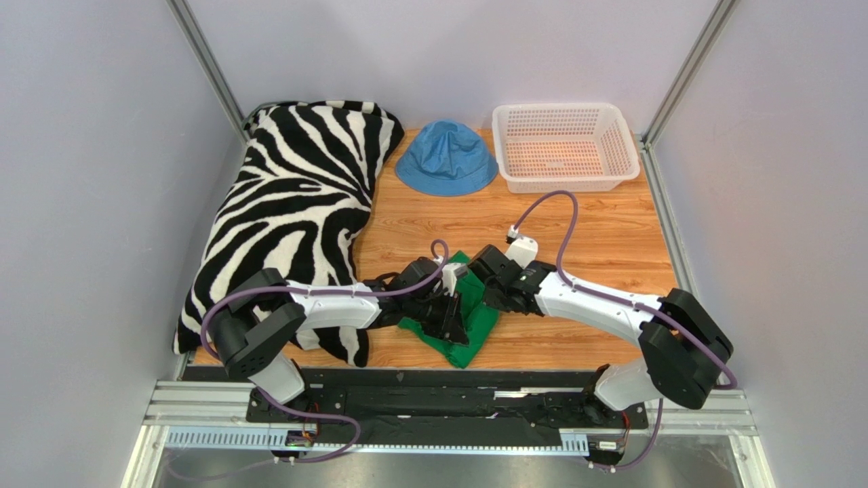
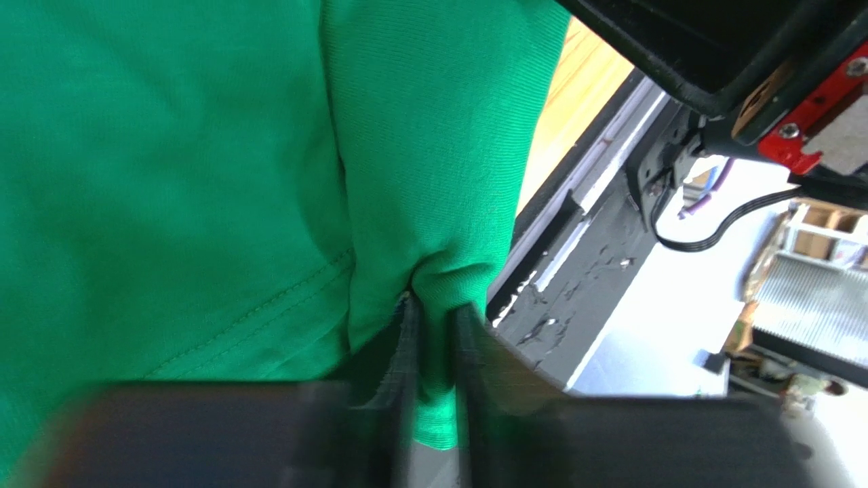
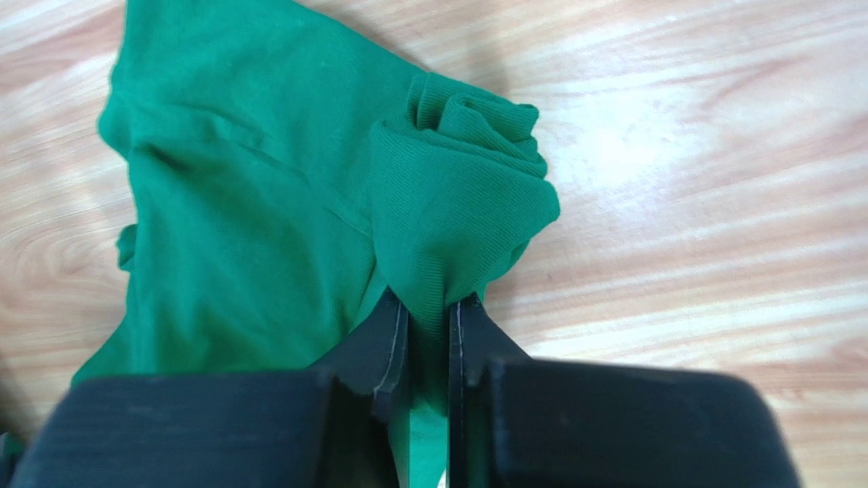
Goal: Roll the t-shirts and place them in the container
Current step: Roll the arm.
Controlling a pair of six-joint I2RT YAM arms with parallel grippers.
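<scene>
The green t-shirt (image 1: pixel 467 348) lies bunched on the wooden table near the front edge, between both arms. In the left wrist view the t-shirt (image 2: pixel 183 173) fills the left side, and my left gripper (image 2: pixel 436 305) is shut on a narrow fold of it near the table's edge. In the right wrist view the t-shirt (image 3: pixel 245 203) has a rolled, puckered end, and my right gripper (image 3: pixel 428 300) is shut on that fold. From above, the left gripper (image 1: pixel 448 310) and right gripper (image 1: pixel 487 290) meet close together over the cloth and hide its middle.
A zebra-striped pillow (image 1: pixel 295 203) covers the table's left side, under the left arm. A blue bucket hat (image 1: pixel 445 158) and a white mesh basket (image 1: pixel 563 145) sit at the back. The black front rail (image 2: pixel 581 275) runs right beside the shirt.
</scene>
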